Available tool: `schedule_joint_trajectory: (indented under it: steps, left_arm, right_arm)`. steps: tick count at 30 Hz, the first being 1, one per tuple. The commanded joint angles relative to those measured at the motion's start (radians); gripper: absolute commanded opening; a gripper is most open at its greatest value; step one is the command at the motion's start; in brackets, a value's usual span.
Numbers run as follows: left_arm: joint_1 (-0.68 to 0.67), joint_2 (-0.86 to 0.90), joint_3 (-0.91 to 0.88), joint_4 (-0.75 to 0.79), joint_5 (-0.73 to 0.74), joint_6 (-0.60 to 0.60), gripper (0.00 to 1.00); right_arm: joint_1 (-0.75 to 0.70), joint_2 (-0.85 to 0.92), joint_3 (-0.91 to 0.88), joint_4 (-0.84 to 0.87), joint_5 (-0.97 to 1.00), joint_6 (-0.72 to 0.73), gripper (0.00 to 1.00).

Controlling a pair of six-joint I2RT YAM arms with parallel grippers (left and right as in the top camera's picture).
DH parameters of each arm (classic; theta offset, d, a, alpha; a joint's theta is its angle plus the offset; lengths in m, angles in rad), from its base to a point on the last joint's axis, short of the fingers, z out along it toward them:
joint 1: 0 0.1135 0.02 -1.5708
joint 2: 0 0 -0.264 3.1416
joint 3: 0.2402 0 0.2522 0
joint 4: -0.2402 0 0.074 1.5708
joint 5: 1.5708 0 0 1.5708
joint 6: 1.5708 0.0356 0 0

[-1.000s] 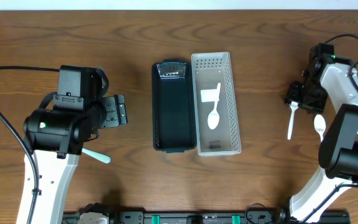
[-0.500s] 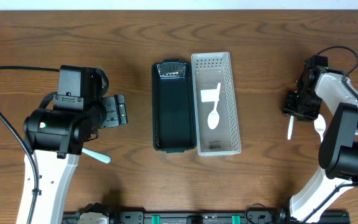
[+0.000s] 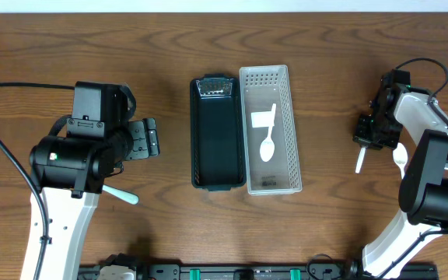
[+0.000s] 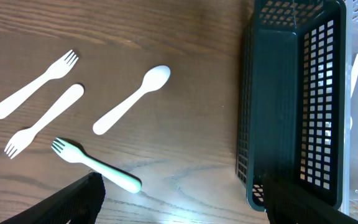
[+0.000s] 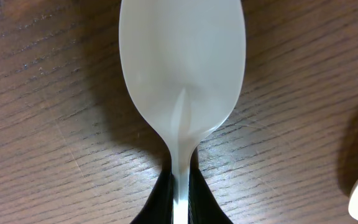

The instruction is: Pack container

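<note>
My right gripper [image 3: 372, 138] is shut on the handle of a white spoon [image 5: 182, 68] at the table's right side. In the right wrist view its bowl points away from the jaws, just over the wood, and the dark fingertips [image 5: 199, 196] pinch the thin handle. The white basket [image 3: 288, 132] holds a white spoon [image 3: 268, 145] and another white piece. Beside it stands the empty dark basket [image 3: 218, 132]. My left gripper [image 3: 148, 140] hangs open left of the dark basket [image 4: 291, 93], with nothing between its fingers [image 4: 73, 202].
Under the left wrist lie two white forks [image 4: 36, 85] [image 4: 42, 121], a white spoon [image 4: 132, 99] and a pale green fork [image 4: 95, 165]. A second white spoon [image 3: 399, 155] lies just right of my right gripper.
The right gripper came down onto the spoon's handle and closed on it; the spoon shifted slightly. The left arm has not moved.
</note>
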Motion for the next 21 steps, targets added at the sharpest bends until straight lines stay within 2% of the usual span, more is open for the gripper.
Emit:
schedule_joint_trajectory:
  steps: [1, 7, 12, 21]
  left_arm:
    - [0.0, 0.006, 0.011, -0.003, -0.008, -0.001, 0.84]
    - [0.0, 0.006, 0.011, -0.003, -0.008, -0.001, 0.84]
    - [0.0, 0.006, 0.011, -0.003, -0.008, -0.001, 0.84]
    - [0.0, 0.006, 0.011, -0.003, -0.008, -0.001, 0.84]
  right_arm:
    - [0.012, -0.008, 0.028, -0.017, 0.014, 0.0, 0.01]
    - [0.094, -0.09, 0.238, -0.162, 0.014, 0.0, 0.01]
    - [0.244, -0.166, 0.415, -0.24, -0.048, 0.035, 0.01]
    - [0.552, -0.143, 0.444, -0.212, -0.068, 0.229, 0.02]
